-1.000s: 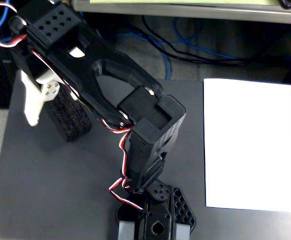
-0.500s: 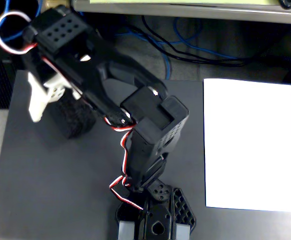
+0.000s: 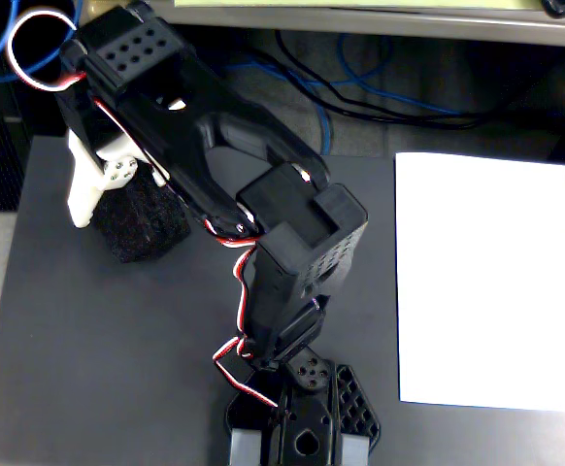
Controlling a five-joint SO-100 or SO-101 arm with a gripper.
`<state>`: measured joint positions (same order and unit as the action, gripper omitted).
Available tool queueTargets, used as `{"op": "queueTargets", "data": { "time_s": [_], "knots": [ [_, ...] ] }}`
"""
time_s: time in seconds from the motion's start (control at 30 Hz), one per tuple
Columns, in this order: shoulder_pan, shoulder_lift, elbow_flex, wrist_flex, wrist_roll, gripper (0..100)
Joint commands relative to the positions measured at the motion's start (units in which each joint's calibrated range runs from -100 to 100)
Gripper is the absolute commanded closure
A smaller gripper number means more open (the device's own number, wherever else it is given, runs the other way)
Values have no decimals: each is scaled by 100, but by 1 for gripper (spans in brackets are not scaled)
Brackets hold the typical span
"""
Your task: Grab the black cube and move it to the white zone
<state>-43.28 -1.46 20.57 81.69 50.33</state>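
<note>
Under the arm, the gripper (image 3: 117,209) meets the half-hidden black cube (image 3: 151,228); its grip is unclear.

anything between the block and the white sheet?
The arm's own links rise between the block, at the gripper on the left, and the sheet on the right. Otherwise only bare grey table; no loose objects visible.

bare grey tabletop (image 3: 117,369) between black cube (image 3: 147,228) and white zone (image 3: 491,282), arm (image 3: 292,262) alone across it
</note>
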Motion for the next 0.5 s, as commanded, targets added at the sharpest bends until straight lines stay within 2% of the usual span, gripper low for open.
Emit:
{"op": "queueTargets", "data": {
  "time_s": [0.0,0.37,0.47],
  "knots": [
    [23,-144,-35,-30,22,67],
    [9,-153,-189,5,-14,67],
    [-50,-153,-697,442,-172,67]
  ]
}}
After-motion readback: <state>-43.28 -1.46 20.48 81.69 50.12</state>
